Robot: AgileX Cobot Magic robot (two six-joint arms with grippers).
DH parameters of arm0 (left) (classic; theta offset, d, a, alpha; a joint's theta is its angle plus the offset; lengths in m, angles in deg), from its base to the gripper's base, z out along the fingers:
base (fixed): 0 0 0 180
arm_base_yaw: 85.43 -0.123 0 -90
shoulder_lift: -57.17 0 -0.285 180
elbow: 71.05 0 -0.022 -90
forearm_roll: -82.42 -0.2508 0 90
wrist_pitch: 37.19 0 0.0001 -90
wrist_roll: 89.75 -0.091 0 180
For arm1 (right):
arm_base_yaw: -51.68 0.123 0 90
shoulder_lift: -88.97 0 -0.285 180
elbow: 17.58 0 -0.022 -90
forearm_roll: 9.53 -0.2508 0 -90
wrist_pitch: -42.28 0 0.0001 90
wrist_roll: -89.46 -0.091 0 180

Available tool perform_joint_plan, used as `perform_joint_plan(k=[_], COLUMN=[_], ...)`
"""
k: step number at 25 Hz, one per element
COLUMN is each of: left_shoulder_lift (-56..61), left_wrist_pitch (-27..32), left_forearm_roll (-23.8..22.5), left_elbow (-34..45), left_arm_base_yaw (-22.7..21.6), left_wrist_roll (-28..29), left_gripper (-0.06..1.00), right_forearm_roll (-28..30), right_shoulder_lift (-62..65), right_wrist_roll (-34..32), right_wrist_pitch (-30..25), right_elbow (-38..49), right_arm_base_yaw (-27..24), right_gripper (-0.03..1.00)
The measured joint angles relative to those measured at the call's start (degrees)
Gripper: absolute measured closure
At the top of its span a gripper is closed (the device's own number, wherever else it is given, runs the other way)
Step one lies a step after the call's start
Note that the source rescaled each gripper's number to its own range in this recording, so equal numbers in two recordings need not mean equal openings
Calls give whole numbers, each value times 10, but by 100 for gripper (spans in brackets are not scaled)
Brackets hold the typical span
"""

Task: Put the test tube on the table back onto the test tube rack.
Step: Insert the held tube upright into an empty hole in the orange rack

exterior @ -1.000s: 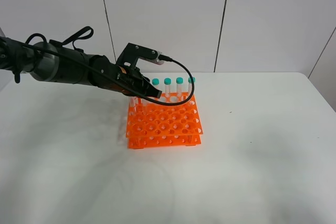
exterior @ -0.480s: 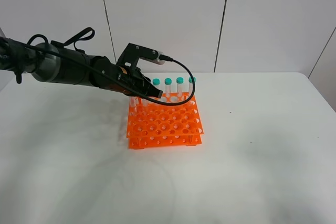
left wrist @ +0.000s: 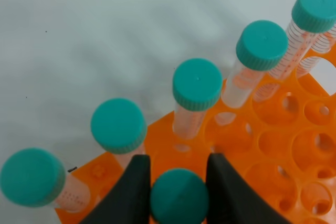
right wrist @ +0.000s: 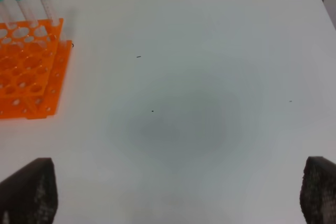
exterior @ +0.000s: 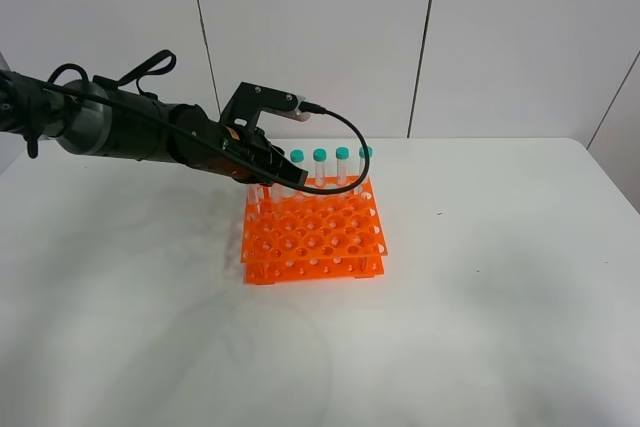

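My left gripper (exterior: pixel 281 173) reaches over the back left of the orange test tube rack (exterior: pixel 312 232). In the left wrist view its dark fingers (left wrist: pixel 132 192) are shut on the teal cap of the test tube (left wrist: pixel 179 198), held upright over the rack (left wrist: pixel 273 145) just in front of the back row of tubes. The tube's body is hidden under its cap, so I cannot tell how deep it sits. My right gripper (right wrist: pixel 173 184) is open and empty over the bare white table (right wrist: pixel 199 103), away from the rack (right wrist: pixel 26 66).
Several identical teal-capped tubes (left wrist: pixel 197 84) stand in the rack's back row, close to my left fingers; they also show in the exterior view (exterior: pixel 331 155). The table (exterior: pixel 500 287) spreads wide around the rack. A black cable (exterior: pixel 350 137) loops over the rack.
My left gripper with the tube has not moved over the rack. The rack and the other tubes have not moved.
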Motion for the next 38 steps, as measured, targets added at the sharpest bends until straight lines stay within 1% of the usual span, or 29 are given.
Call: perform_joint_plan(k=[3,4,5,6,11,12,14,18,30,31,33,35,38], left_shoulder_lift=[0,0,0,0,1,1,2,7,93,96,96,96,96], left_wrist_pitch=[0,0,1,1,2,2,1,4,7,16,52,100,198], left_forearm_roll=[0,0,0,0,0,0,0,0,-6,-8,-9,-10,-11], left_elbow=[0,0,0,0,0,0,0,0,1,-4,-18,-41,-85], left_arm_base_yaw=[-1,-1,-1,-1,0,0,0,0,-1,-4,-10,-21,-45], left_wrist_roll=[0,1,1,1,1,1,1,1,0,0,0,0,1], left_gripper=[94,93,89,84,37,32,26,23,23,23,23,23,23], right_forearm_roll=[0,0,0,0,0,0,0,0,0,0,0,0,0], right_shoulder_lift=[0,0,0,0,0,0,0,0,0,0,0,0,0], right_wrist_roll=[0,0,0,0,0,0,0,0,0,0,0,0,0], right_wrist_pitch=[0,0,0,0,0,0,0,0,1,1,1,1,1], right_elbow=[0,0,0,0,0,0,0,0,0,0,0,0,0], right_arm_base_yaw=[0,0,0,0,0,0,0,0,0,0,0,0,0], right_gripper=[-3,-3,-3,-3,-3,-3,-3,-3,-3,-3,-3,-3,-3])
